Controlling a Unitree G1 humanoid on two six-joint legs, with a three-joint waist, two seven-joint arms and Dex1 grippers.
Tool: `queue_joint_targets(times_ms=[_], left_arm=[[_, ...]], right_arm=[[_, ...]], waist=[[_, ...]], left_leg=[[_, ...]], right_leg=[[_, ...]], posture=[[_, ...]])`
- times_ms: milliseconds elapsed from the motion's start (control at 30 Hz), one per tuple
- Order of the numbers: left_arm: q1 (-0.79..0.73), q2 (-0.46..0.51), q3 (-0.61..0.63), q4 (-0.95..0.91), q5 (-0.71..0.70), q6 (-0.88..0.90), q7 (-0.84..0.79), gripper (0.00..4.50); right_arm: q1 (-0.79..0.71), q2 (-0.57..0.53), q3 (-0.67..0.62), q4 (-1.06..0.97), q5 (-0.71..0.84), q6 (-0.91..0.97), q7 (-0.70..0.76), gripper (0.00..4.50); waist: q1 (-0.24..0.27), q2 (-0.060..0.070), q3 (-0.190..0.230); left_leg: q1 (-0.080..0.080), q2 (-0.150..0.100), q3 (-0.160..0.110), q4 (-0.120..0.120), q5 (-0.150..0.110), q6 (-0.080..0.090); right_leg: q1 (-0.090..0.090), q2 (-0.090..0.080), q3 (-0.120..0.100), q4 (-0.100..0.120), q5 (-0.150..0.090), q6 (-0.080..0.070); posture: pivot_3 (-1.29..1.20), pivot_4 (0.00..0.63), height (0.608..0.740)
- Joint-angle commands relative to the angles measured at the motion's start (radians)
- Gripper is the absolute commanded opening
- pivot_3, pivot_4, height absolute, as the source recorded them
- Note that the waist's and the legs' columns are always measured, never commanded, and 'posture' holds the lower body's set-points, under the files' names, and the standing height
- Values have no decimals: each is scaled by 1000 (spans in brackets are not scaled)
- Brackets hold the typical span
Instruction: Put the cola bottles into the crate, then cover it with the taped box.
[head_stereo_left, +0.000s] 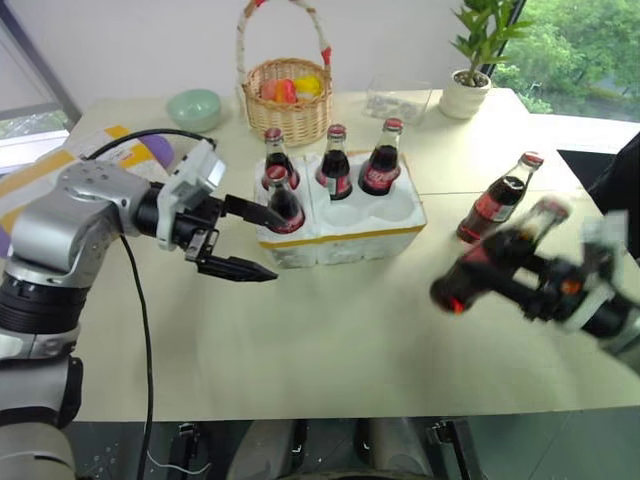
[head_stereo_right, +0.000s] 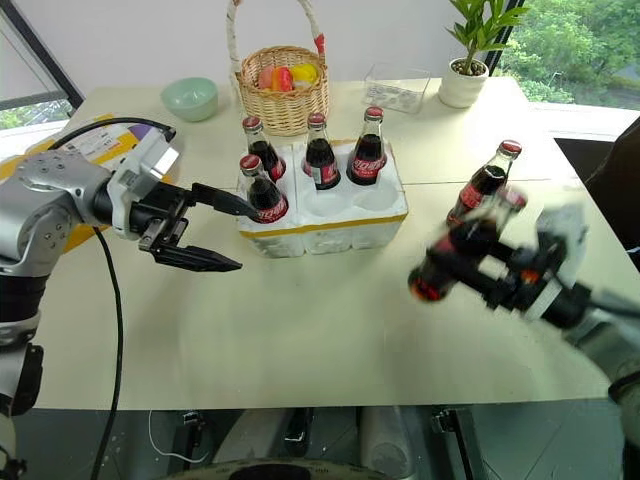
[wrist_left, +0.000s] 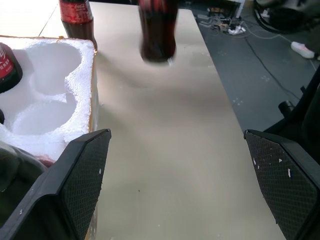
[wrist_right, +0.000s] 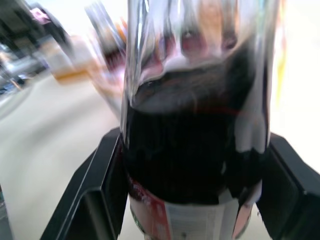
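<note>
- Black fingers of the left end effector (head_stereo_left: 240, 240) stand spread wide and hold nothing, hovering just beside the near left corner of the crate (head_stereo_left: 345, 240). One finger points at the front-left bottle (head_stereo_left: 284, 201), so a small drift could knock that bottle or nudge the foam tray along the tabletop (head_stereo_left: 330, 340).
- Yellow-striped taped box (head_stereo_left: 60, 170) lies at the far left edge of the tabletop, behind the left arm. It is not yet needed.
- Count in the crate: four cola bottles stand in wells, three along the back row and one at front left. Two front wells are bare.
- One bottle (head_stereo_left: 498, 198) stands loose on the tabletop, right of the crate.
- Right end effector (head_stereo_left: 545, 280) is pinched tight on the sixth bottle (head_stereo_left: 490, 268), carried tilted well over with its base leading towards the crate. Risk here, as I judge it: the glass is smooth and the bottle is slanted, so it could slip, or its base could catch a well rim and tip.
- Total: six bottles, one crate, one box.
- Also on the tabletop: one wicker basket (head_stereo_left: 287, 95), one green bowl (head_stereo_left: 194, 108), one potted plant (head_stereo_left: 468, 80).
</note>
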Motion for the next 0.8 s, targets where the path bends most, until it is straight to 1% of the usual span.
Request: queue_joint_targets(times_ms=[33, 100, 133, 233, 300, 367, 433, 467, 567, 667, 800], left_arm=[[8, 19, 60, -31, -20, 4, 24, 4500], [26, 23, 81, -41, -25, 12, 44, 4500], [39, 28, 93, -47, -26, 14, 53, 4500], [74, 38, 128, -70, -33, 23, 85, 4500], [98, 43, 158, -91, -48, 36, 114, 4500], [119, 46, 181, -110, -62, 47, 138, 4500], [144, 48, 208, -133, -79, 60, 166, 4500], [153, 47, 218, -142, -85, 64, 177, 4500], [192, 48, 247, -178, -104, 75, 213, 4500], [223, 46, 271, -210, -124, 83, 248, 4500], [227, 44, 272, -222, -136, 86, 273, 4500]], right_arm=[[-192, -43, 55, 15, 125, 12, -36, 2670], [-347, -29, 180, 68, 62, 12, -57, 2670], [-427, -8, 264, 106, -8, 4, -67, 2670], [-585, 57, 446, 209, -164, -22, -71, 2670], [-660, 108, 540, 282, -263, -58, -49, 2670], [-702, 151, 586, 344, -326, -90, -25, 2670], [-736, 200, 621, 418, -381, -126, -2, 2670], [-746, 218, 631, 447, -403, -141, 10, 2670], [-757, 264, 656, 516, -454, -171, 47, 2670], [-745, 298, 689, 541, -493, -180, 91, 2670], [-742, 345, 714, 586, -548, -192, 107, 2670]], waist=[[3, -1, 0], [3, -2, 1], [3, -2, 1], [0, -2, 1], [1, -2, 1], [7, -2, 1], [7, -2, 1], [7, -2, 1], [6, -2, 1], [5, -2, 1], [1, -2, 1]], left_leg=[[0, 1, 0, -1, 0, 0], [0, 2, 0, -1, 0, 0], [0, 2, 0, -1, 0, 0], [-1, 2, 1, -1, 0, 0], [-1, 2, 1, -1, 0, -1], [-5, 2, 0, -1, 0, -1], [-13, 1, 0, 1, 5, -8], [-16, 1, 0, 1, 5, -8], [-16, 0, 0, 2, 5, -8], [-16, 0, 0, 2, 5, -8], [-16, 1, 0, 1, 5, -9]], right_leg=[[0, 0, 0, 0, 0, 0], [0, 1, -1, -1, 0, 0], [0, 1, -1, -1, 0, 0], [-1, 1, 0, -1, 0, -1], [-2, 1, 0, -1, 0, -1], [-5, 1, -1, 0, 0, 0], [-13, 1, -1, 2, 0, 0], [-16, 1, -1, 2, 1, 0], [-16, 2, -1, 2, 2, -1], [-16, 2, -1, 2, 2, -2], [-16, 3, -1, 3, 2, -2]], posture=[[0, 150, 738], [0, 150, 738], [0, 150, 738], [0, 150, 738], [0, 150, 738], [0, 150, 738], [0, 150, 738], [0, 150, 738], [0, 150, 738], [0, 150, 738], [0, 150, 738]])
